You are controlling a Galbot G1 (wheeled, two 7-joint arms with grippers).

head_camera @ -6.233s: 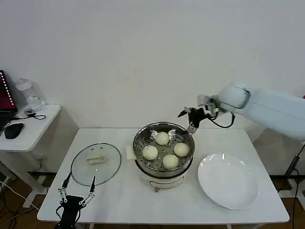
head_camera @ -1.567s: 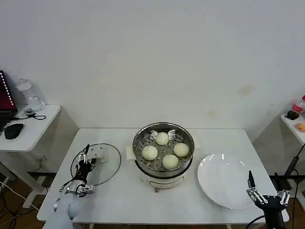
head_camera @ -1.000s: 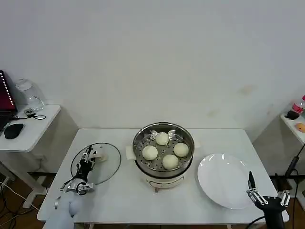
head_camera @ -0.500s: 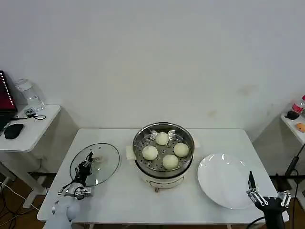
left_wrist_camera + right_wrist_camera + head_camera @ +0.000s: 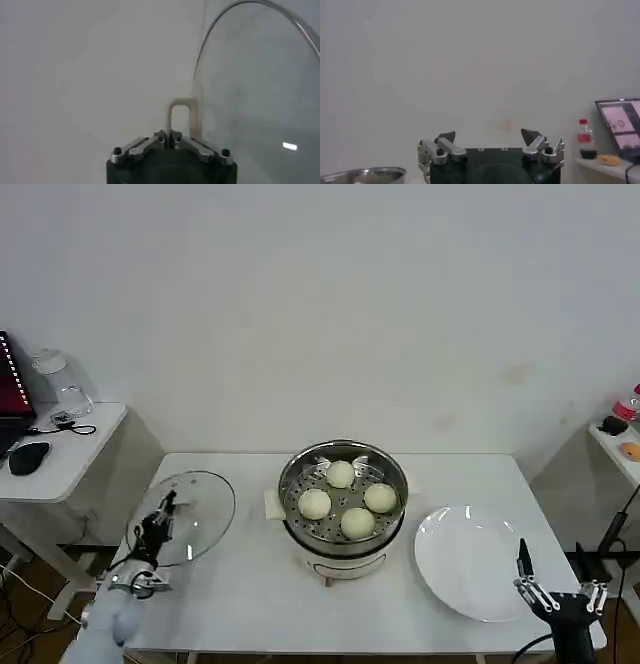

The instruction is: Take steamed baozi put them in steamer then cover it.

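Already your four steamed baozi (image 5: 346, 499) sit on the perforated tray inside the steamer (image 5: 343, 502), so by the look of it the loading is done and you are on the covering step. Your left tool (image 5: 152, 531) is closed tight on the pale handle (image 5: 181, 116) of the cover (image 5: 182, 517); in the left wrist view the fingers meet around the handle's loop, and the glass disc stands tilted on edge just beyond them. In the head view the cover hangs raised and slanted at the bench's left end, with the steamer well off to this tool's right. Your next move, as I judge it, is to carry the cover right across to the pot, bring it level over the rim, and lower it squarely before letting go. Watch the tilt: a slanted rim could catch the pot's edge or nudge a bun. Nothing lies on the bench (image 5: 250, 594) along that path. A white plate (image 5: 478, 562) sits on the steamer's far side from the left tool. Your right tool (image 5: 555, 597) hangs idle with its fingers spread wide and nothing in them, beside the plate's outer edge. A side table (image 5: 60, 454) with a jar stands behind and to the left of the left tool, well clear.
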